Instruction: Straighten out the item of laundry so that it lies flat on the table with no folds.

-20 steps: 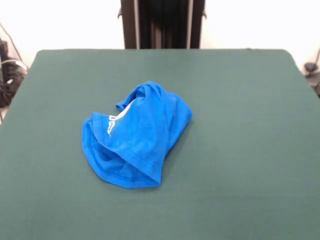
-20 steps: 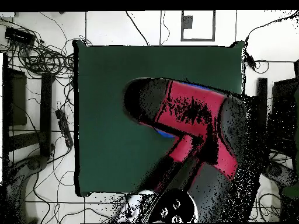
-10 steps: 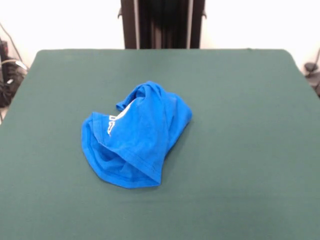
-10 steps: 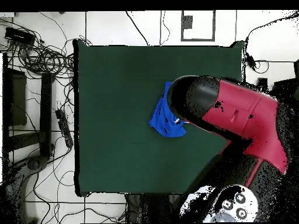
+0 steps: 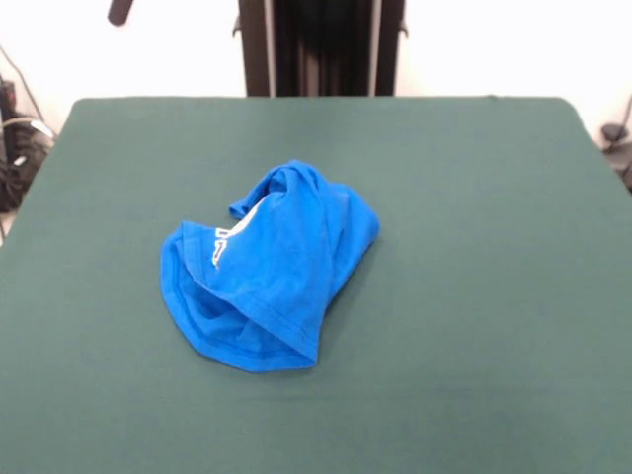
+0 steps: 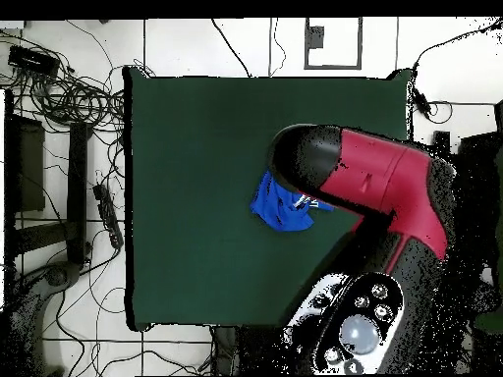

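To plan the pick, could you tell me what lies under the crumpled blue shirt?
Only the dark green felt table shows around the bright blue T-shirt; anything beneath its folds is hidden.

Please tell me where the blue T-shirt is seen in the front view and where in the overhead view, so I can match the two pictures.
Front view: the blue T-shirt lies crumpled slightly left of the picture's centre.
Overhead view: it shows just right of centre, with its upper part hidden under the red and black arm.
Shared landmark: the green table, whose bare top surrounds the shirt in both.
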